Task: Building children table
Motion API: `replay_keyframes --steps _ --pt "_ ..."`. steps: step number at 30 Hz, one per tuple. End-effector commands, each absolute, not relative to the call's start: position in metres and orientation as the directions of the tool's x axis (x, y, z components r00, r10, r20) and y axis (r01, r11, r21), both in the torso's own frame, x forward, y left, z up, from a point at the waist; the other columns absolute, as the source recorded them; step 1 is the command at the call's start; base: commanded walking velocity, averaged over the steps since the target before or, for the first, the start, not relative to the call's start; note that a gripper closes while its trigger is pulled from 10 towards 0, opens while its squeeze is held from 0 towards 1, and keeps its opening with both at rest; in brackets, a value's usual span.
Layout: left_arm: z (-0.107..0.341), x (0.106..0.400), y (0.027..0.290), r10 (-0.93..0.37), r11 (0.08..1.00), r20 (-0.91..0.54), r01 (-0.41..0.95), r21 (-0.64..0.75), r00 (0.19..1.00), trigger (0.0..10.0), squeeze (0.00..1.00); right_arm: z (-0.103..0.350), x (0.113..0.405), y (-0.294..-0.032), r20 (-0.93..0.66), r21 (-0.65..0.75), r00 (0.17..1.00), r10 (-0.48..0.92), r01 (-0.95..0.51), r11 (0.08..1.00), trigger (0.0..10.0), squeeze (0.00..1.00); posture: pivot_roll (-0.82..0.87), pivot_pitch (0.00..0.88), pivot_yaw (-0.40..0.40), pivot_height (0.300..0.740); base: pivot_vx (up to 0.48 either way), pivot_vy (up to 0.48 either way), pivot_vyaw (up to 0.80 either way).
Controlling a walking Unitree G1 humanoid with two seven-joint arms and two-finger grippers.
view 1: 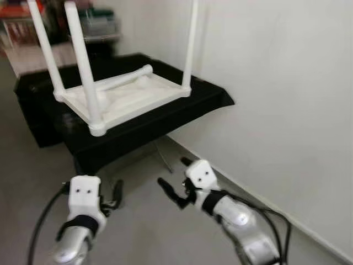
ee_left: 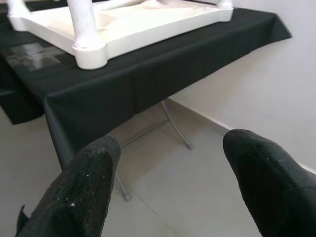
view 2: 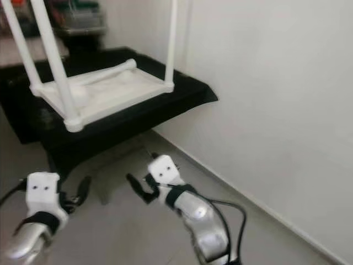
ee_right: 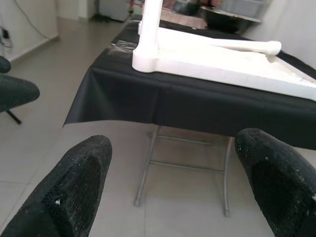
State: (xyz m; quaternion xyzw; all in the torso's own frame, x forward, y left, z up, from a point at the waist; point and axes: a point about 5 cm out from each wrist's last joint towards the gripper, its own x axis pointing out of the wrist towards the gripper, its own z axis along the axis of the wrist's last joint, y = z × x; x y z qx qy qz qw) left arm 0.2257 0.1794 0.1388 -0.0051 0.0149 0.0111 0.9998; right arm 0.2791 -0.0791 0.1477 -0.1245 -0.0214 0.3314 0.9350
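A white children's table (view 1: 138, 98) lies upside down on a black-clothed folding table (view 1: 165, 118). Three white legs stand up from its corners; the nearest one (view 1: 84, 66) is at the front corner. A loose white leg (view 1: 124, 78) lies across its underside. Both grippers hover high over the floor, in front of the black table and short of it. My left gripper (view 1: 114, 197) is open and holds nothing, its fingers (ee_left: 89, 182) spread wide. My right gripper (view 1: 175, 176) is also open and empty, fingers (ee_right: 79, 173) far apart.
A white wall (view 1: 287, 110) runs along the right, close to the right arm. Grey tiled floor (view 1: 143, 232) lies under the grippers. The folding table's metal legs (ee_right: 148, 163) stand beneath the cloth. Cluttered furniture (view 1: 94, 25) stands blurred at the back.
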Motion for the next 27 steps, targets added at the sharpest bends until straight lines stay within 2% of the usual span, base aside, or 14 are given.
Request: replay_keyframes --steps 1,10,19,27 --pt "0.138 0.227 0.177 0.009 1.0 -0.032 -0.01 -0.019 0.999 10.0 0.0 0.148 0.28 -0.082 -0.034 -0.25 0.78 0.625 -0.612 0.75 10.0 0.0 -0.03 0.03 -0.018 0.74 0.0 -0.469 0.0" --pt "0.139 0.228 0.178 0.013 1.0 -0.03 -0.013 0.005 0.999 10.0 0.0 0.147 0.284 -0.086 -0.031 -0.223 0.803 0.595 -0.586 0.779 10.0 0.0 -0.02 0.033 -0.021 0.74 0.0 -0.457 0.0" --pt "0.139 0.222 0.179 0.031 0.998 -0.029 -0.029 0.051 0.999 10.0 0.0 0.145 0.292 -0.103 -0.031 -0.168 0.87 0.492 -0.49 0.855 10.0 0.0 -0.03 0.034 -0.023 0.74 0.0 0.0 0.0" --pt "0.141 0.222 0.174 0.0 0.998 -0.007 0.001 0.059 1.0 10.0 0.0 0.144 0.292 -0.101 -0.038 -0.176 0.853 0.521 -0.519 0.836 10.0 0.0 -0.05 0.034 -0.026 0.74 0.0 0.0 0.1"
